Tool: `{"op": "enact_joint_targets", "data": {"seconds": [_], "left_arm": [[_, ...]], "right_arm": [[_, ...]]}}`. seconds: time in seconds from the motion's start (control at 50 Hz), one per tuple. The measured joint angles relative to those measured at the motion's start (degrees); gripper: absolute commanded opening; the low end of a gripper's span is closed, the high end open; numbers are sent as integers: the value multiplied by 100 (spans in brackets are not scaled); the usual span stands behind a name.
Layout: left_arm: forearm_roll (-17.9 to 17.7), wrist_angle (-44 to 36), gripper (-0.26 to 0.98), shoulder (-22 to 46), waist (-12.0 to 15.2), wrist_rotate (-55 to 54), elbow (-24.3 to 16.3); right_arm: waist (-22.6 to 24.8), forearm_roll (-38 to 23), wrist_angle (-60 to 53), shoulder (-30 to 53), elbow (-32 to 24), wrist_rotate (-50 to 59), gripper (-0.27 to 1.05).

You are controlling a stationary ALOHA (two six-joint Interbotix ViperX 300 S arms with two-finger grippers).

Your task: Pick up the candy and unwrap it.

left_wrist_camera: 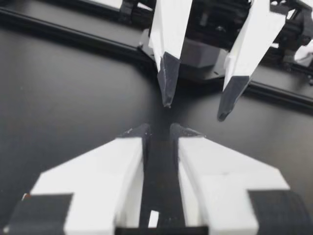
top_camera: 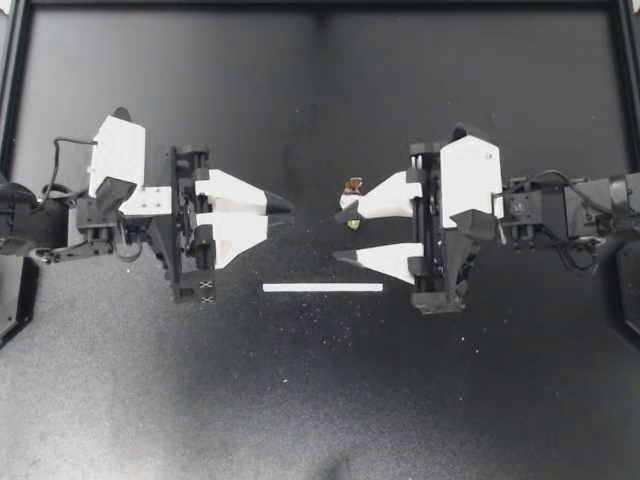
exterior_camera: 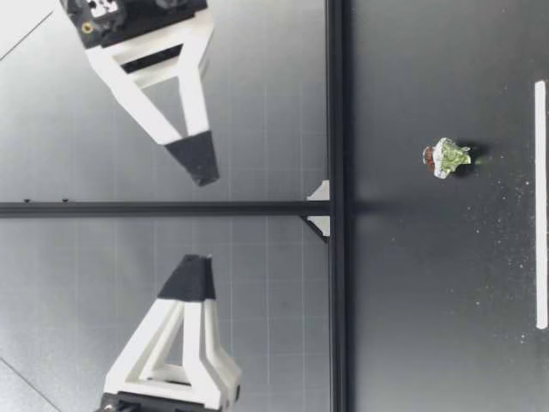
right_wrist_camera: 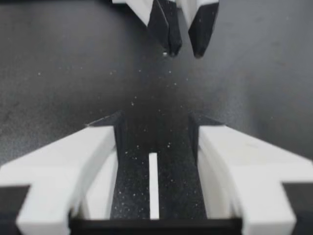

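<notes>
1. Fingers of my left gripper (top_camera: 280, 213) sit nearly together with a thin gap, gripping nothing. My right gripper (top_camera: 342, 235) is spread wide and empty. The candy (top_camera: 353, 186) lies near the table's (top_camera: 320, 400) middle, partly hidden by one right finger. A strip (top_camera: 322, 287) lies nearby.
2. Low view: the candy (exterior_camera: 446, 158), in green foil, rests on the table. Both grippers hang above it, well apart from it.
3. Left wrist view: a thin gap shows between my fingers (left_wrist_camera: 98, 171), and the right gripper's spread fingers are ahead.
4. Right wrist view: my fingers (right_wrist_camera: 78, 152) stand wide, nothing between them.
</notes>
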Motion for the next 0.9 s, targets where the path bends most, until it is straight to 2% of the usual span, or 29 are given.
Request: {"op": "enact_joint_targets", "data": {"seconds": [0.22,0.42,0.58,0.9], "left_arm": [[272,-105,11,-149,0,9,26],[501,-220,11,-176,0,18,53],[527,-255,11,-176,0,246,53],[527,-255,11,-202,0,545,53]], "right_arm": [[0,0,-272,-220,141,9,50],[0,0,-1178,-334,404,9,50],[0,0,-1644,-334,527,9,50],[0,0,-1863,-369,659,9,50]]}}
